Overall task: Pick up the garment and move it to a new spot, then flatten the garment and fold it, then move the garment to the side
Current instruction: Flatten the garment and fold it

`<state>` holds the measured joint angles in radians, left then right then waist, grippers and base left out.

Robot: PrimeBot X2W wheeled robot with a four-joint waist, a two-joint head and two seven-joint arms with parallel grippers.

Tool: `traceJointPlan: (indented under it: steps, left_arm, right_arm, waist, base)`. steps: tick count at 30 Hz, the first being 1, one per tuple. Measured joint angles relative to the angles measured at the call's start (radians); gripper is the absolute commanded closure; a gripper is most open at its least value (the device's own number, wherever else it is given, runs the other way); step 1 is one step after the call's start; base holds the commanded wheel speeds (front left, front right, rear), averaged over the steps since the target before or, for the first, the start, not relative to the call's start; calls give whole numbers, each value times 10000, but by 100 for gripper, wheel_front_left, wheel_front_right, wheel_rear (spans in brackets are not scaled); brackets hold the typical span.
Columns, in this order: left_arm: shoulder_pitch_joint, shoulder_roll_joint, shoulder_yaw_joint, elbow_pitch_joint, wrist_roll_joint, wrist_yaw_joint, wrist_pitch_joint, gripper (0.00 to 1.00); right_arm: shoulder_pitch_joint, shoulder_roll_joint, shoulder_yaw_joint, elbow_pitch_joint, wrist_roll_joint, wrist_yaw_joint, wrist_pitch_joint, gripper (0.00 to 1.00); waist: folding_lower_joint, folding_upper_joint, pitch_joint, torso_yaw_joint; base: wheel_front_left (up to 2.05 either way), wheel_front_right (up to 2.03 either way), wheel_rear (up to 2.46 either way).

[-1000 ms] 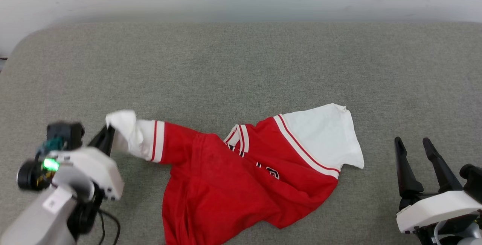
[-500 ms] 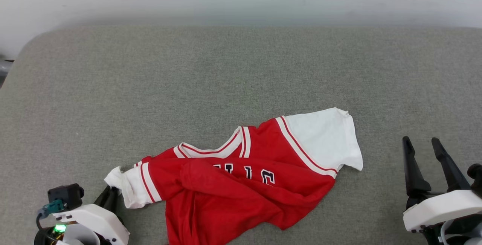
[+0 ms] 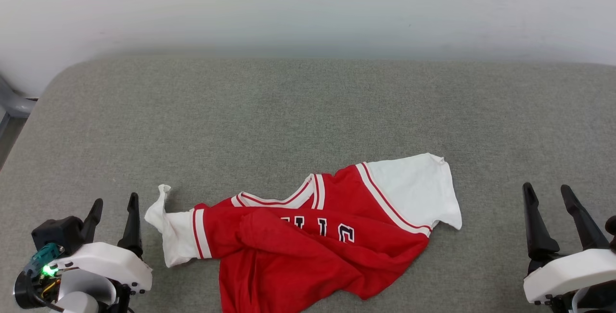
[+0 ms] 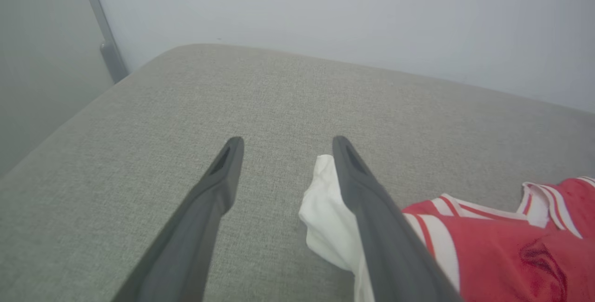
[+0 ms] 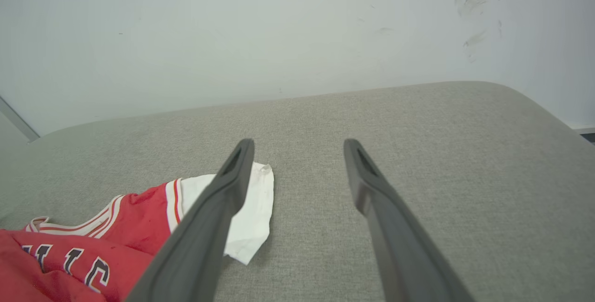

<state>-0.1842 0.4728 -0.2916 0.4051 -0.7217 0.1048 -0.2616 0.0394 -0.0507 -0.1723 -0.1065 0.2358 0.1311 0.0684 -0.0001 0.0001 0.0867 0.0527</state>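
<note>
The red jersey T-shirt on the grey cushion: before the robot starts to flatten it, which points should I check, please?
1. Red jersey T-shirt with white sleeves flat: not ok, body bunched.
2. Left tool open, nothing between its jaws: ok.
3. Right tool open, apart from the shirt: ok.
4. Sleeve near left tool spread: not ok, twisted.
5. Sleeve near right tool spread: ok.
6. Lower hem position: cannot tell, outside the head view.

Near left: left gripper [image 3: 116, 200], jaws spread wide, nothing between them, pointing toward the far side. Near right: right gripper [image 3: 546, 189], jaws equally wide, nothing held, same heading.
</note>
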Motion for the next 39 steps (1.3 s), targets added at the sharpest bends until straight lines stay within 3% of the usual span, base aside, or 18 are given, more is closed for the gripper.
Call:
traceJointPlan:
  steps: [6, 13, 20, 29, 39]
  left_arm:
    - [543, -268, 715, -1177, 995, -69, -12, 0]
    - [785, -372, 523, -2270, 1651, -77, -12, 0]
    - [817, -577, 59, -3352, 1952, 100, 88, 0]
    - [394, -968, -357, -3835, 2002, -12, 159, 0]
    - [-155, -1336, -516, -3659, 2088, -320, 58, 0]
  right_arm:
    - [4, -2, -105, -15, 2, 0, 119, 0]
    - [-146, 0, -276, 564, 117, 0, 717, 0]
    - [-1243, -54, -194, 1733, 280, 0, 2698, 0]
    - [-3702, -1214, 571, 3241, 374, 0, 5480, 0]
    - [-5694, -2052, 1597, 5766, 228, 0, 6080, 0]
  waist:
    - [0, 0, -84, 27]
    - [0, 0, -79, 156]
    - [0, 0, 141, 493]
    - [1, 0, 820, 1052]
    - [1, 0, 1633, 1630]
  base:
    - [0, 0, 0]
    - [0, 0, 0]
    - [0, 0, 0]
    - [0, 0, 0]
    - [0, 0, 0]
